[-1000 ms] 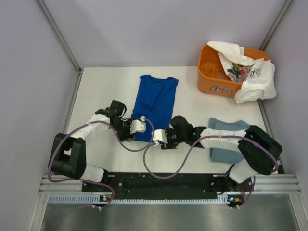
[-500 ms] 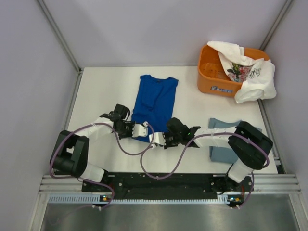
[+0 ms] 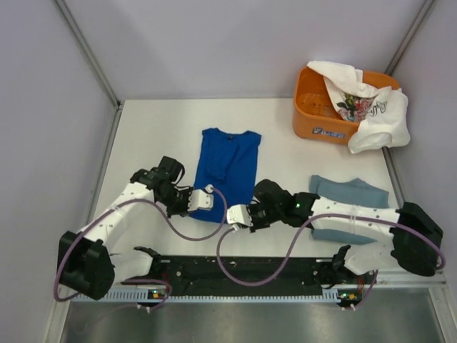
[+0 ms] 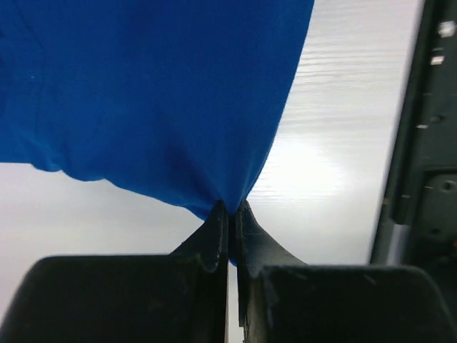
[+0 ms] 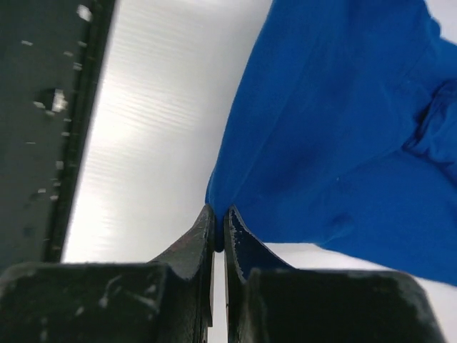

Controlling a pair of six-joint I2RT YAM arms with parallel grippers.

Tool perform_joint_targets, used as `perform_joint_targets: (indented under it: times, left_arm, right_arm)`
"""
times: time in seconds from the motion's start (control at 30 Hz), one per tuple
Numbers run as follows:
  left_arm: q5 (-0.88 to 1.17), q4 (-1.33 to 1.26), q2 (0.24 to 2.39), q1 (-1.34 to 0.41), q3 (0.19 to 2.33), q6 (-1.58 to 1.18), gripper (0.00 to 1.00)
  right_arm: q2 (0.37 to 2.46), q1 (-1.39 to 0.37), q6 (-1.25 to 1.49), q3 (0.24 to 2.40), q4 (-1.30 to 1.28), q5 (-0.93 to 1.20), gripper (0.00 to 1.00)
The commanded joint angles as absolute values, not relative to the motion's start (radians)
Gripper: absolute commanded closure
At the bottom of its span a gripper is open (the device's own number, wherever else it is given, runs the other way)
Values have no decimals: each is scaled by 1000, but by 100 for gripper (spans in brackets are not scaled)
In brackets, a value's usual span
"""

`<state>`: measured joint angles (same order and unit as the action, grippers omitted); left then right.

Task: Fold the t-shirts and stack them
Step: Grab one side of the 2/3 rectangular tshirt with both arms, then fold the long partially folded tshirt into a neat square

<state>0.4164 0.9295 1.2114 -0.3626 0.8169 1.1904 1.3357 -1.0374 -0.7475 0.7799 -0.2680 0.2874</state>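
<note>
Blue tee (image 3: 227, 158): it lies in the middle of the table (image 3: 153, 132), with its near edge held up by both claws. Its neck is at the far end. Some cloth is folded over on top of it.
Left claw (image 4: 230, 214): it is clenched on the near left corner of the blue tee. The two fingers pinch the cloth, and the cloth pulls to a point there.
Right claw (image 5: 218, 223): it is squeezed tight on the near right corner of the blue tee. A bit of blue cloth sits between its fingers.
Both claws: they are a little above the table, near each other, at the near edge of the blue tee.
Grey tee (image 3: 353, 191): it is folded on the right side of the table. It is partly under the right arm (image 3: 357, 216) and well apart from the blue tee.
White tee (image 3: 375, 114): it hangs over the rim of the basket (image 3: 310, 114). Its flower print shows.
Basket: it is orange and sits at the far right corner of the table.
</note>
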Motion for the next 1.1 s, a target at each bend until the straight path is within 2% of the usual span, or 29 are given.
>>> perform_joint_targets:
  times: [0.0,0.1,0.23,0.4,0.5,0.67,1.07]
  left_arm:
    - [564,1291,1097,-362,928,1154,100]
    - [638,1446,1036,-364,1064,1144,100]
    - [690,1522,985,-364,1181,1112,100]
    - [622,1361,1002,-364,1206,959,100]
    - [494,1208,1049,-364,1206,820,100]
    - [316,1011,1164,-360,1250,738,100]
    - [143,858,1607,-325,1423,640,100]
  right_arm:
    - [1172,-1081,-669,827,-455,422,100]
    - [1076,-1083,-634,845,-511,474,100]
    - [1011,-1080,-597,891,-551,485,100]
    - [1025,-973,-571,960,-549,477,100]
    - [1084,-873,-566,997,-538,508,100]
    - [1228,-709,-483,1052,-440,509,100]
    - [1598,-520,-442,1238,-321,443,100]
